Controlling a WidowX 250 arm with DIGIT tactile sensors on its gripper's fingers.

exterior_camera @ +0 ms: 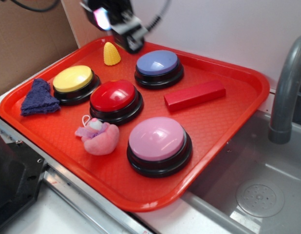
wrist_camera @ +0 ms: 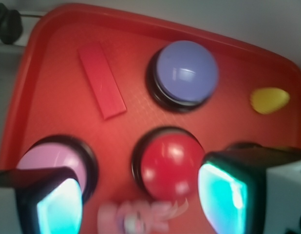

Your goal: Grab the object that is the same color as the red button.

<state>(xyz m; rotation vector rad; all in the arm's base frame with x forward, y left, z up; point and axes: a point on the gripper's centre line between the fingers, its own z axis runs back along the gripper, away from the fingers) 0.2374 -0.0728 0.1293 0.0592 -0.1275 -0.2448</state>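
Tray (exterior_camera: 228, 122), red, is set beside a steel sink (exterior_camera: 257, 195) | red block (exterior_camera: 195, 95) at 3 o'clock of red button (exterior_camera: 115, 96), unobstructed | tool (wrist_camera: 141, 195) is held spread, empty, above.

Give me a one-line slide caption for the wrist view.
Open gripper above a red tray, red button between its fingers, red block untouched beyond, beside the blue button.

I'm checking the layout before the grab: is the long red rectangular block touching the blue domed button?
No, the long red rectangular block lies apart from the blue domed button, with bare red tray between them.
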